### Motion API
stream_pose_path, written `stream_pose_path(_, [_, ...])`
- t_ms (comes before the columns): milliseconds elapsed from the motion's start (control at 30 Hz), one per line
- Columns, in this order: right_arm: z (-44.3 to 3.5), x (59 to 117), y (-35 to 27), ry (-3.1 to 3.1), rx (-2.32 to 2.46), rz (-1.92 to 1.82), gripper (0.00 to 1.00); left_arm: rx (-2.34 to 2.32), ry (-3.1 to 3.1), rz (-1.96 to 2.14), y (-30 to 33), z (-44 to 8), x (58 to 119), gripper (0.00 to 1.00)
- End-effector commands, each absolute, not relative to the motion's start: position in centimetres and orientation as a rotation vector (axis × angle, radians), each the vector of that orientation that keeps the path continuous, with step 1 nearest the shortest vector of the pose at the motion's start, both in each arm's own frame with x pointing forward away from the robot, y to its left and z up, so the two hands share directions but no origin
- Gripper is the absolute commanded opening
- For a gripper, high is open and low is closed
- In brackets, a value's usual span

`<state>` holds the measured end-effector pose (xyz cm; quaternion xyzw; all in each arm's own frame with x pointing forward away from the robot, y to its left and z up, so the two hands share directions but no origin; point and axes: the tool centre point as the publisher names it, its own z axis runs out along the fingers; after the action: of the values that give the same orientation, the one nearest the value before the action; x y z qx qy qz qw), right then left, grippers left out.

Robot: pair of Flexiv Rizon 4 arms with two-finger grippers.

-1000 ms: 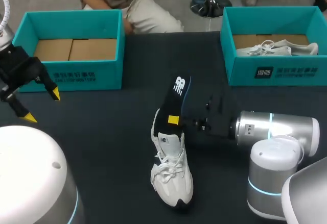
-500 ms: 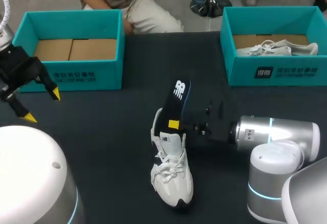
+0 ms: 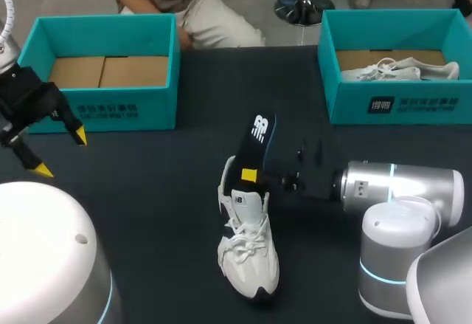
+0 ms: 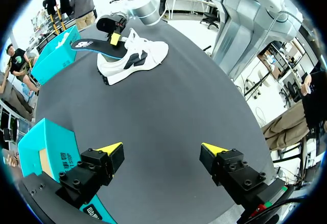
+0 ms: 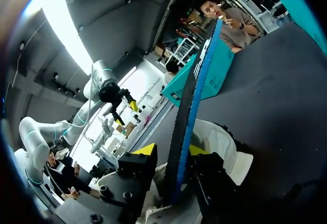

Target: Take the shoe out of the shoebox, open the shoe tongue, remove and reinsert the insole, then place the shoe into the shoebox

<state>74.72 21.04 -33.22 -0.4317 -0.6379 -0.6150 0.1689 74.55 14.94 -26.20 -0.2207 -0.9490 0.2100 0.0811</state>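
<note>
A white shoe (image 3: 249, 254) lies in the middle of the black table, toe toward the front edge. Its black insole (image 3: 257, 143) stands tilted out of the shoe's opening. My right gripper (image 3: 251, 175) reaches in from the right at the insole's lower part. In the right wrist view the insole (image 5: 196, 81) runs up between the fingers of that gripper (image 5: 171, 152), with a gap on one side, so the gripper is open; the shoe (image 5: 225, 142) lies just beyond. My left gripper (image 3: 61, 154) hangs wide open over the table's left side, holding nothing (image 4: 162, 148).
A teal shoebox (image 3: 103, 106) with a bare cardboard floor stands at the back left, close to my left gripper. A second teal shoebox (image 3: 398, 106) at the back right holds another white shoe (image 3: 398, 69). My right arm's base (image 3: 394, 265) fills the front right.
My right gripper's fingers have come apart around the insole. The insole dipped slightly into the shoe and now stands almost as before. The left arm has not moved.
</note>
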Motion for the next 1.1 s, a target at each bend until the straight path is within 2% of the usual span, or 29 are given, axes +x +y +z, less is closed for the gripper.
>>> stream_pose_path(33, [-32.6, 75.3, 21.3, -1.833, -1.229, -1.727, 0.35, -0.66, -2.838, 0.624, 15.0, -26.2, 74.5, 1.0])
stream_pose_path(267, [-31.7, 75.9, 20.6, -1.86, -1.235, -1.73, 0.35, -0.66, -2.838, 0.624, 15.0, -26.2, 74.5, 1.0])
stream_pose_path(367, [-31.6, 76.0, 20.2, -1.865, -1.247, -1.73, 0.38, -0.66, -2.838, 0.624, 15.0, -26.2, 74.5, 1.0])
stream_pose_path(433, [-31.5, 76.1, 20.0, -1.863, -1.251, -1.732, 0.43, -0.66, -2.838, 0.624, 15.0, -26.2, 74.5, 1.0])
stream_pose_path(533, [-31.5, 76.1, 19.9, -1.862, -1.258, -1.731, 0.42, -0.66, -2.838, 0.624, 15.0, -26.2, 74.5, 1.0])
stream_pose_path(600, [-31.5, 76.2, 19.9, -1.863, -1.259, -1.731, 0.31, -0.66, -2.838, 0.624, 15.0, -26.2, 74.5, 1.0])
stream_pose_path(700, [-31.6, 76.3, 19.9, -1.863, -1.254, -1.73, 0.03, -0.66, -2.838, 0.624, 15.0, -26.2, 74.5, 1.0])
stream_pose_path(733, [-31.6, 76.3, 20.0, -1.863, -1.253, -1.728, 0.0, -0.66, -2.838, 0.624, 15.0, -26.2, 74.5, 1.0])
stream_pose_path(1100, [-32.2, 76.0, 20.2, -1.859, -1.243, -1.715, 0.0, -0.66, -2.838, 0.624, 15.0, -26.2, 74.5, 1.0])
